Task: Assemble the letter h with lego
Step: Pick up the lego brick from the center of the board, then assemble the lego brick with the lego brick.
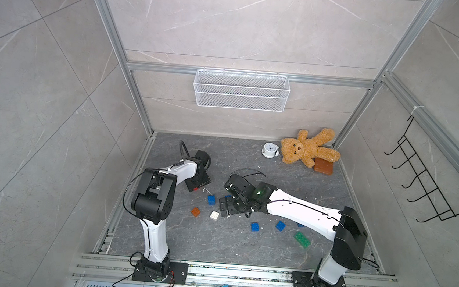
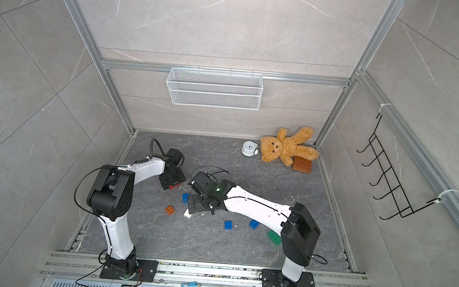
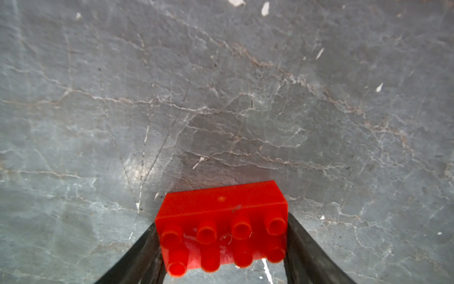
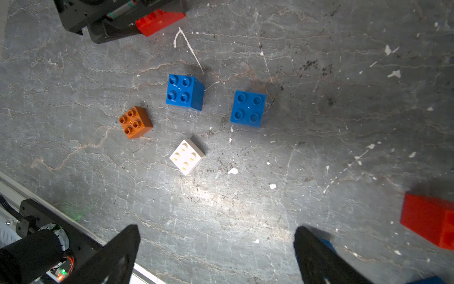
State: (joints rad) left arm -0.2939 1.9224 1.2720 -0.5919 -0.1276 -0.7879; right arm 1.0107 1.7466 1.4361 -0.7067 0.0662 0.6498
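Observation:
My left gripper (image 3: pixel 221 220) holds a red lego brick (image 3: pixel 221 216) by its two ends, with a finger pressed on each side, low over the floor (image 3: pixel 221 98). In both top views the red brick (image 1: pixel 196 189) (image 2: pixel 176 185) peeks out under that gripper. My right gripper (image 4: pixel 217 230) hangs open over bare floor, nothing between its fingers. Ahead of it lie two blue bricks (image 4: pixel 184 92) (image 4: pixel 248 108), a brown one (image 4: pixel 135 122) and a white one (image 4: pixel 187 156). A second red brick (image 4: pixel 428 220) lies to its side. More blue bricks (image 1: pixel 255 226) (image 1: pixel 280 226) and a green one (image 1: pixel 302 239) lie near the right arm.
A teddy bear (image 1: pixel 307 149), a white alarm clock (image 1: pixel 270 149) and a smooth brown block (image 1: pixel 323 165) sit in the back right corner. A white wire basket (image 1: pixel 241 90) hangs on the back wall. A black hook rack (image 1: pixel 427 179) is on the right wall.

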